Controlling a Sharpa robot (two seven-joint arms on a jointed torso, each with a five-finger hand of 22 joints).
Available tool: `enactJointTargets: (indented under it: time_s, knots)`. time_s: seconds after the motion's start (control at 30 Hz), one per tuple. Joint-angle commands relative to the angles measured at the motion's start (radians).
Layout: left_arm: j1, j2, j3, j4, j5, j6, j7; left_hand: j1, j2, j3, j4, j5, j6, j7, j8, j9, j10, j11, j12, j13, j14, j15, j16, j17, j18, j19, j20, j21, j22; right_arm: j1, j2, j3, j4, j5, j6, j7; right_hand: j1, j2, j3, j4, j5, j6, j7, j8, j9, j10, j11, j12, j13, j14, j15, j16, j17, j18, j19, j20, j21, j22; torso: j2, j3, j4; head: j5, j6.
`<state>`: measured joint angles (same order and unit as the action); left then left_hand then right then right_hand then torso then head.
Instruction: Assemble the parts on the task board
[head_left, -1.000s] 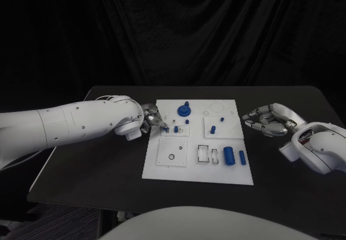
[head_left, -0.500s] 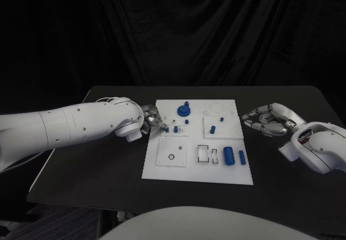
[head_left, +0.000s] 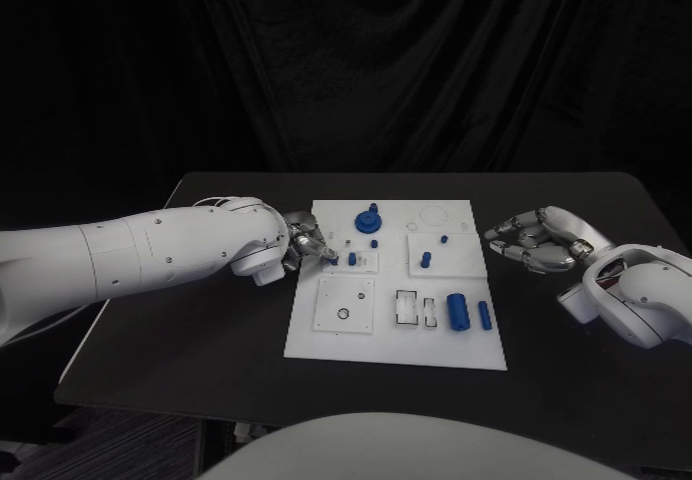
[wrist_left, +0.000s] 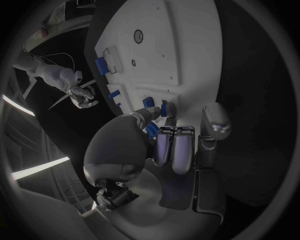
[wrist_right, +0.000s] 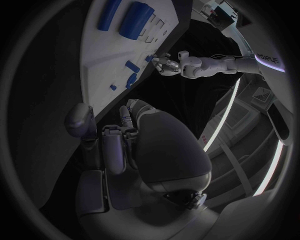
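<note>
**Left hand at the board's edge, fingertips partly hidden**

In the head view the white task board (head_left: 397, 335) lies in the middle of the black table (head_left: 188, 340), slightly below the frame's centre. The left arm (head_left: 130, 250) comes in from the left edge and covers most of its own hand; the left hand (head_left: 306, 240) shows just past the wrist, at the board's left edge, over a small square plate with short blue pegs (head_left: 352, 259). From above, its fingertips can be made out against the board.

The left wrist view shows more: the fingers (wrist_left: 175, 147) are curled forward together with the thumb (wrist_left: 142, 116) drawn in toward them, and a small blue part (wrist_left: 152, 130) shows between thumb and fingers. Whether the hand truly pinches that part or merely sits over it cannot be told.

Other parts stand on the board: a blue round knob (head_left: 368, 215) near its upper edge, a small upright peg (head_left: 426, 260) on the right-hand square plate, and in the lower right a thick blue cylinder (head_left: 457, 311) with a thinner blue rod (head_left: 485, 315) just beside it. A black-rimmed hole is in the lower left plate.

The right hand (head_left: 537, 238) hangs at the right of the frame, above the table just off the board's right edge, apart from all parts. Its fingers (wrist_right: 115, 145) are curled in with nothing seen in them; the palm side is hidden from the head camera.
</note>
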<state>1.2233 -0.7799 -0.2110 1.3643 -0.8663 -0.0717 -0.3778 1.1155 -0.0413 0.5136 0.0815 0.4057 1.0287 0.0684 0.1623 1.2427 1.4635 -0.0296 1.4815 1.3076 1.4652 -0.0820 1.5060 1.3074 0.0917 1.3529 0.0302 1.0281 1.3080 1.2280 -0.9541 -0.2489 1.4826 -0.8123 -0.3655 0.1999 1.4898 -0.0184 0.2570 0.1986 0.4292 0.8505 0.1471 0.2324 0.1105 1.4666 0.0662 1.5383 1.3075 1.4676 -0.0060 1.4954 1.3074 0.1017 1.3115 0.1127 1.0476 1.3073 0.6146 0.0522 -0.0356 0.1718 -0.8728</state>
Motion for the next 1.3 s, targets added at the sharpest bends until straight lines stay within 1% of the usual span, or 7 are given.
enactJointTargets:
  time_s: [0.03, 1.03, 1.07, 1.1, 1.13, 1.17, 1.3]
  knots:
    - [-0.003, -0.002, 0.0, 0.007, -0.001, 0.006, 0.005, 0.003, 0.011, 0.001, 0.007, 0.003, 0.03, -0.037, -0.001, 0.001, 0.026, -0.005, -0.005, 0.193, 0.049, -0.004, -0.005, 0.097, 0.018, -0.008, -0.003, -0.005, 0.116, -0.002, -0.001, 0.001, 0.001, 0.001, 0.001, -0.015, 0.007, 0.005, 0.004, 0.0, 0.006, 0.004, 0.005, 0.005, -0.001, 0.025, 0.004, -0.002, 0.187, 0.048, 0.008, -0.004, 0.122, 0.009, -0.006, -0.003, -0.002, 0.118, 0.001, 0.0004, 0.0011, -0.002, 0.0]
    - [-0.005, -0.004, 0.0, 0.009, -0.001, 0.013, 0.011, 0.005, 0.011, 0.005, 0.004, 0.009, 0.029, -0.037, -0.001, 0.002, 0.024, -0.005, -0.007, 0.191, 0.048, -0.004, -0.006, 0.094, 0.019, -0.011, -0.003, -0.012, 0.114, -0.003, -0.002, 0.001, 0.003, 0.001, 0.006, -0.026, 0.006, 0.006, 0.007, -0.001, 0.007, 0.003, 0.005, 0.005, -0.002, 0.024, 0.004, -0.002, 0.186, 0.048, 0.007, -0.005, 0.121, 0.009, -0.007, -0.004, -0.003, 0.118, 0.003, -0.0006, 0.0008, 0.001, 0.0]
    - [-0.005, -0.004, 0.0, 0.008, -0.001, 0.014, 0.011, 0.003, 0.012, 0.005, 0.005, 0.0, 0.029, -0.036, -0.001, 0.003, 0.023, -0.005, -0.007, 0.191, 0.047, -0.003, -0.007, 0.094, 0.019, -0.012, -0.002, -0.014, 0.114, -0.003, -0.002, 0.001, 0.003, 0.001, 0.006, -0.026, 0.006, 0.006, 0.007, -0.001, 0.007, 0.003, 0.005, 0.005, -0.002, 0.024, 0.004, -0.002, 0.186, 0.048, 0.007, -0.005, 0.121, 0.009, -0.007, -0.004, -0.003, 0.118, 0.003, -0.0005, 0.0009, 0.001, 0.0]
    - [-0.005, -0.002, 0.0, 0.007, -0.001, 0.015, 0.012, -0.01, 0.016, -0.007, 0.017, -0.071, 0.026, -0.037, -0.003, 0.004, 0.022, -0.004, -0.009, 0.19, 0.046, -0.003, -0.008, 0.092, 0.018, -0.013, 0.0, -0.016, 0.114, -0.003, -0.001, 0.001, 0.003, 0.001, 0.006, -0.026, 0.006, 0.006, 0.007, -0.001, 0.007, 0.003, 0.005, 0.005, -0.002, 0.024, 0.004, -0.002, 0.186, 0.048, 0.007, -0.005, 0.121, 0.009, -0.007, -0.004, -0.003, 0.118, 0.003, -0.0005, 0.0008, 0.001, 0.0]
    - [-0.005, -0.002, 0.0, 0.006, -0.001, 0.014, 0.012, -0.013, 0.017, -0.011, 0.02, -0.087, 0.025, -0.036, -0.004, 0.004, 0.022, -0.004, -0.009, 0.19, 0.046, -0.002, -0.008, 0.092, 0.019, -0.014, 0.0, -0.019, 0.113, -0.003, -0.001, 0.001, 0.002, 0.001, 0.007, -0.026, 0.006, 0.006, 0.007, -0.001, 0.007, 0.003, 0.005, 0.005, -0.002, 0.024, 0.004, -0.002, 0.186, 0.048, 0.007, -0.005, 0.121, 0.009, -0.007, -0.004, -0.003, 0.118, 0.003, -0.0003, 0.0008, 0.001, 0.0]
    - [-0.005, 0.0, 0.0, 0.005, -0.001, 0.012, 0.011, -0.027, 0.02, -0.028, 0.035, -0.139, 0.024, -0.034, -0.007, 0.003, 0.021, -0.002, -0.009, 0.19, 0.046, 0.0, -0.008, 0.091, 0.019, -0.014, 0.001, -0.021, 0.113, -0.003, -0.001, 0.001, 0.002, 0.001, 0.007, -0.026, 0.006, 0.006, 0.008, -0.002, 0.008, 0.002, 0.005, 0.005, -0.002, 0.023, 0.004, -0.003, 0.184, 0.047, 0.007, -0.005, 0.12, 0.01, -0.007, -0.004, -0.005, 0.117, 0.003, -0.0003, 0.001, 0.001, 0.0]
    - [-0.006, 0.004, 0.0, -0.001, -0.019, 0.014, -0.001, -0.14, 0.002, -0.147, 0.14, -0.268, 0.001, -0.017, -0.038, -0.024, 0.018, 0.012, -0.01, 0.188, 0.044, 0.011, -0.01, 0.086, 0.021, -0.02, 0.008, -0.039, 0.109, -0.003, -0.001, 0.001, 0.003, 0.001, 0.008, -0.026, 0.006, 0.006, 0.008, -0.002, 0.008, 0.002, 0.005, 0.005, -0.002, 0.023, 0.004, -0.003, 0.184, 0.047, 0.007, -0.005, 0.12, 0.01, -0.007, -0.004, -0.005, 0.117, 0.003, -0.0003, 0.0005, -0.001, 0.0]
